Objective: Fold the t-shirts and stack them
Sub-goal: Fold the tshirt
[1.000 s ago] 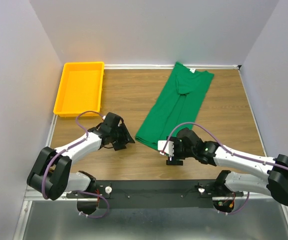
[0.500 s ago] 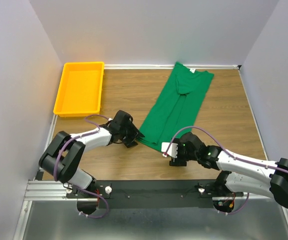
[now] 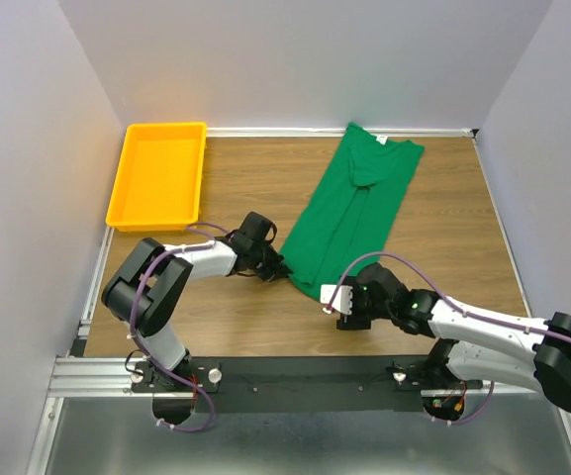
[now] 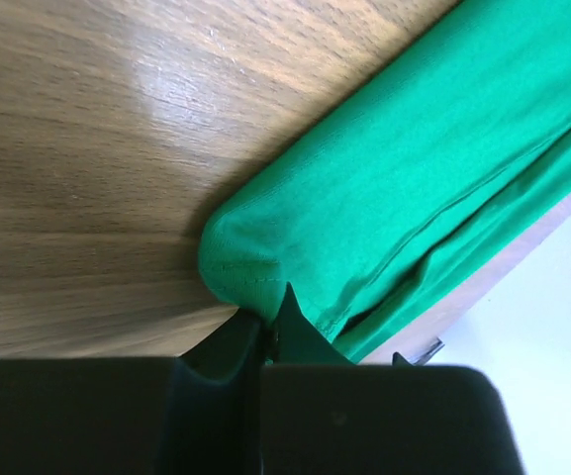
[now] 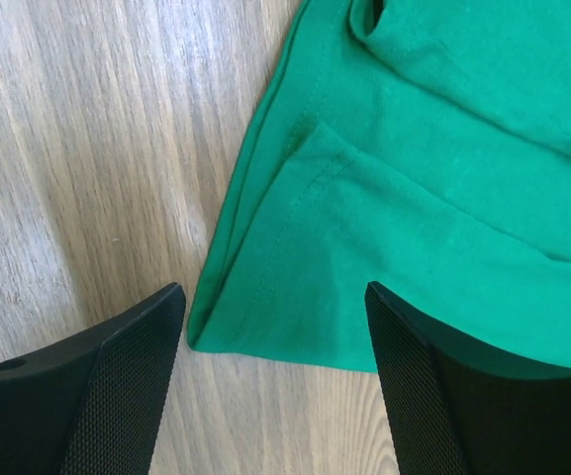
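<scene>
The green t-shirt (image 3: 349,213) lies folded into a long strip, slanting from the back of the table toward the front. My left gripper (image 3: 277,267) is at the strip's near left corner. In the left wrist view the left gripper (image 4: 270,322) is shut, with the hem of the t-shirt (image 4: 394,188) pinched at its tips. My right gripper (image 3: 338,303) hovers at the strip's near right corner. In the right wrist view the right gripper (image 5: 275,297) is open, its fingers (image 5: 127,381) astride the hem corner of the t-shirt (image 5: 414,198), which still lies flat.
A yellow tray (image 3: 156,226) stands at the back left, with nothing in it. The wooden table (image 3: 443,228) is walled at the back and on both sides. The arms' bases and a black rail run along the near edge.
My left gripper has moved right to the t-shirt's near left corner and shut on the hem. The right gripper has shifted slightly nearer the front edge and stays open.
</scene>
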Motion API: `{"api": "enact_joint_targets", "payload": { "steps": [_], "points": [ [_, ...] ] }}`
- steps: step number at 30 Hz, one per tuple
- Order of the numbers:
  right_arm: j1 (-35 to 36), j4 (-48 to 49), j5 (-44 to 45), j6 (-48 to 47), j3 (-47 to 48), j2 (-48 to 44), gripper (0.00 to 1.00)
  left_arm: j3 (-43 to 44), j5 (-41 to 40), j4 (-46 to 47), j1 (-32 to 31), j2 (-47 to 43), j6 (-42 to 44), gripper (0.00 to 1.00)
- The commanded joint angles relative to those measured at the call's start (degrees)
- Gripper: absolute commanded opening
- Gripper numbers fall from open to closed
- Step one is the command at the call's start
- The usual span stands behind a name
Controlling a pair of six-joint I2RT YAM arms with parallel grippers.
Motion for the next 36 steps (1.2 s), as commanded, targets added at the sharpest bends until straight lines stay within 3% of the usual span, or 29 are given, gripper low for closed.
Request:
{"api": "enact_joint_targets", "payload": {
  "steps": [1, 10, 14, 18, 19, 21, 22, 28, 32, 36],
  "points": [
    [0.4, 2.7, -2.0, -0.9, -0.3, 1.0, 0.80, -1.3, -7.4, -9.0, -0.8, 0.7, 4.9, 0.00],
    [0.7, 7.1, -2.6, 0.3, -1.2, 5.7, 0.75, 1.1, -8.4, -10.1, -0.8, -3.8, 9.2, 0.00],
    [0.6, 8.4, -0.6, 2.1, -2.0, 6.7, 0.64, -1.3, -7.1, -8.4, -0.8, -4.9, 9.9, 0.00],
    [0.6, 6.6, -1.4, 2.3, -2.6, 6.4, 0.40, -2.1, -6.1, -6.8, -0.8, -5.6, 10.4, 0.00],
    [0.6, 5.9, -2.0, 2.3, -2.3, 6.0, 0.25, -2.0, -5.9, -6.7, -0.8, -5.7, 10.8, 0.00],
    [0.6, 3.9, -3.8, 2.5, -0.8, 5.6, 0.14, -0.9, -5.6, -6.6, -0.8, -5.5, 11.4, 0.00],
    [0.6, 3.4, -4.6, 3.6, 0.0, 5.2, 0.03, -0.4, -5.5, -6.6, -0.8, -5.7, 12.0, 0.00],
    [0.6, -0.4, -7.0, 11.3, 7.1, 2.0, 0.01, 7.7, -3.9, -7.2, -0.8, -5.5, 15.2, 0.00],
    [-1.0, -1.8, -5.1, 18.4, 12.1, -1.6, 0.01, 18.3, -1.7, -8.6, -0.8, -2.0, 18.0, 0.00],
    [-9.0, -2.3, -5.5, 21.9, 14.1, -1.6, 0.00, 29.5, -1.5, -12.6, -0.8, 4.5, 21.2, 0.00]
  ]
}}
